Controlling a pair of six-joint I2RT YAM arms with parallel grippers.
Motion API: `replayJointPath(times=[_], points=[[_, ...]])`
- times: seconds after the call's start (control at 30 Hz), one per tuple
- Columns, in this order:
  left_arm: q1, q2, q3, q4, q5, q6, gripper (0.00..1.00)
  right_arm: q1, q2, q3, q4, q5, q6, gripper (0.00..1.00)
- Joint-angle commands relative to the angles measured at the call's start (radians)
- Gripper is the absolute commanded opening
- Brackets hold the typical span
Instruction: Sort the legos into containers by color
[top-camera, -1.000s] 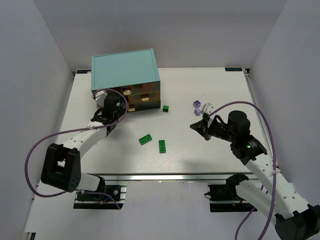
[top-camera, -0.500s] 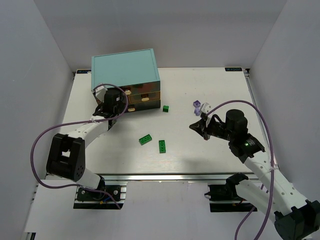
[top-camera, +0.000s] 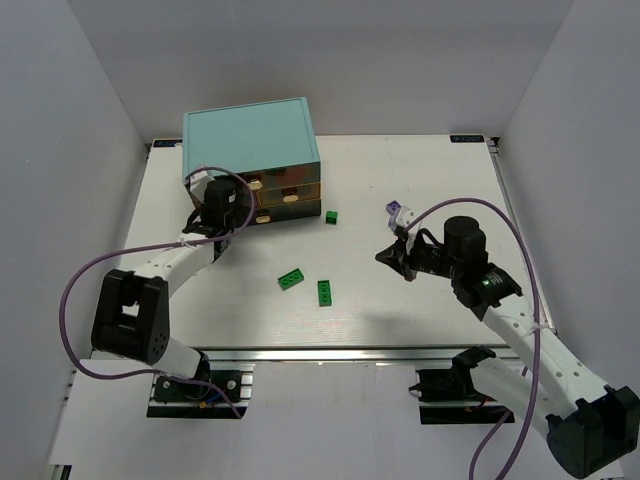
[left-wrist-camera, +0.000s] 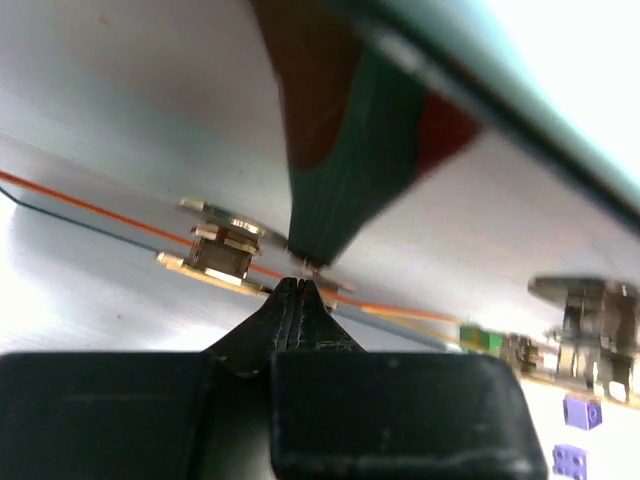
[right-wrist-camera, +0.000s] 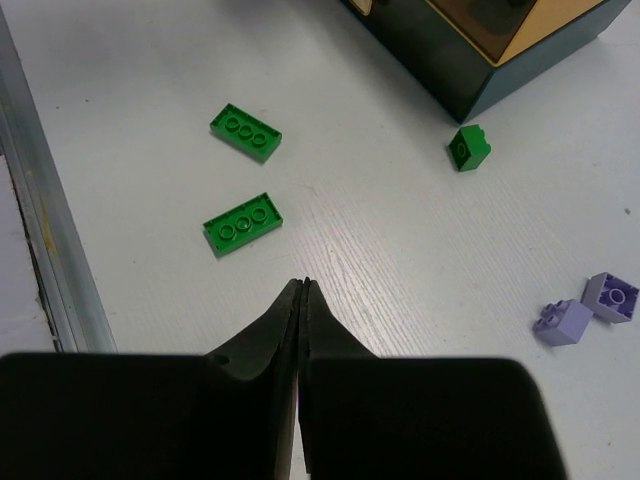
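**Both tools pinched shut, legos loose on the counter**

Left tool (top-camera: 222, 207): fingertips pressed flat together, nothing between them. It sits at the left end of the teal cabinet (top-camera: 250, 140), just beside the drawers (top-camera: 285, 196) with their brownish fronts. My left wrist view is too close and blurred, so I cannot tell whether the tool touches the cabinet.

Right tool (top-camera: 387, 257): narrow too, closed tight and empty. It hangs over the white counter (top-camera: 440, 170) in the right half and points left toward the middle.

Legos, all on the counter, none in either tool:
- The left green brick (top-camera: 292, 279) and the right green brick (top-camera: 325, 292) are flat three-stud pieces. They lie near each other but apart, in the middle of the counter, on the near side of the cabinet.
- The small green piece (top-camera: 331, 217) lies just off the cabinet's near right corner, not touching it.
- The lavender cube (right-wrist-camera: 562, 322) and the lavender block (right-wrist-camera: 611, 296) lie just beside each other, on the far side of the right tool and right of the small green piece. I cannot tell whether the two touch.
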Motion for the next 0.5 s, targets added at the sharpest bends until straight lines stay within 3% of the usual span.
replayJointPath(times=[0.0,0.03,0.2,0.37,0.47], points=[[0.024,-0.092,-0.032,-0.014,0.07,0.054,0.03,-0.002,0.023,-0.012,0.014,-0.027,-0.013,0.0],[0.024,-0.115,-0.056,-0.018,0.097,0.068,0.07,0.001,0.038,-0.012,0.014,-0.03,-0.014,0.03],[0.024,-0.28,-0.106,-0.048,0.255,0.166,0.58,0.004,0.087,-0.003,0.01,-0.072,-0.011,0.29],[0.024,-0.418,-0.142,-0.134,0.45,0.285,0.74,0.009,0.133,0.008,0.013,-0.073,-0.003,0.49],[0.013,-0.497,-0.191,-0.076,0.593,0.361,0.83,0.009,0.152,0.015,0.016,-0.054,0.001,0.54]])
